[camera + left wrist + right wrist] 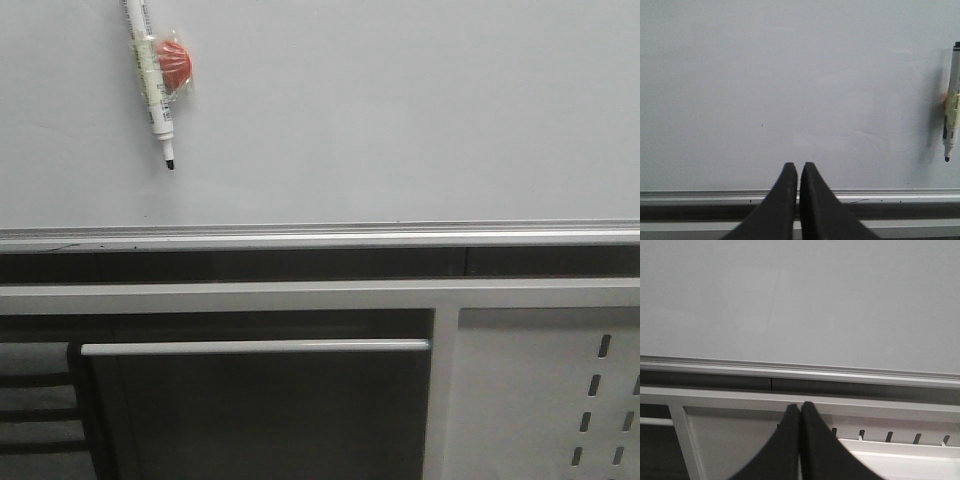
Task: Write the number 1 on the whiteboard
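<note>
whiteboard (400, 110) blank, no stroke yet | marker pen (150, 75) hangs upper left by red magnet (174, 62), uncapped | likely light, stiff, slick: pinch mid-barrel | left end effector (799, 172) and right end effector (800, 412) pressed together, empty

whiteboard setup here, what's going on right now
Nothing is being handled. The whiteboard shows no stroke. A white marker pen hangs on it by a red magnet, tip down and uncapped. The left gripper and right gripper are both shut and empty, facing the board.
</note>
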Motion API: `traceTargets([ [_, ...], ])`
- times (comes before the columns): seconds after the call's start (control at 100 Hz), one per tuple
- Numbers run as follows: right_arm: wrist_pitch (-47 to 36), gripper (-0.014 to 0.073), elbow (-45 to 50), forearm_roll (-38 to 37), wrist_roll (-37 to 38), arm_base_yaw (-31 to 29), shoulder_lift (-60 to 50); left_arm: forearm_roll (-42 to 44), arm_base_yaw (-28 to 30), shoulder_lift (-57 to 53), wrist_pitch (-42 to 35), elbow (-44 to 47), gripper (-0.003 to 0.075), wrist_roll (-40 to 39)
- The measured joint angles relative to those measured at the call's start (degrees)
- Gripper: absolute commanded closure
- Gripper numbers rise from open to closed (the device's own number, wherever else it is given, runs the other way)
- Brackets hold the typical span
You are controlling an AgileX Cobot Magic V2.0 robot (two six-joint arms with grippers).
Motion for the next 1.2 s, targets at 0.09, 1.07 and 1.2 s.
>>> traceTargets([
  [0.09,0.0,0.0665,0.0,0.0,0.0,0.0,0.0,0.0,0.0,0.0,0.0,0.0,0.0741,0.0],
  [1.07,0.0,0.0665,0.0,0.0,0.0,0.0,0.0,0.0,0.0,0.0,0.0,0.0,0.0741,0.0],
  [1.2,0.0,0.0665,0.0,2.77,0.0,0.0,0.0,0.0,0.0,0.0,0.0,0.0,0.0741,0.0],
])
